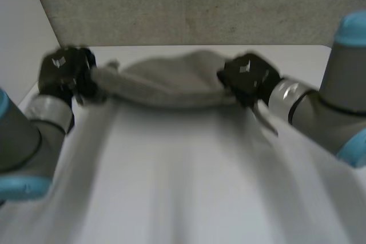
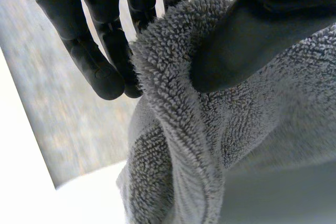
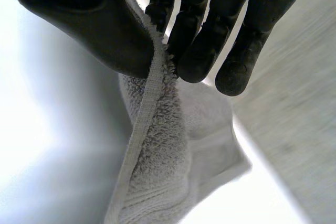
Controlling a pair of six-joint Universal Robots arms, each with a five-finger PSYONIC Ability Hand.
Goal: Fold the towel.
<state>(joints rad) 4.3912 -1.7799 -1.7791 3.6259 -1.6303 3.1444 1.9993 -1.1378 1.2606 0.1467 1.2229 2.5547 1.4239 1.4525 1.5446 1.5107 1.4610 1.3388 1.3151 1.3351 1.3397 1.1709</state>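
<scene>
With the left hand (image 1: 64,75) pinching one end of the grey towel (image 1: 171,87) between thumb and fingers, and the right hand (image 1: 249,78) nipping the hemmed edge at the other end the same way, carry both ends level and at one pace. Mind the sag in the cloth slung between them over the far side of the white table (image 1: 183,192), probably best drawn out gently before laying down. Release only once the layers lie flat, edges matched, no twist.
</scene>
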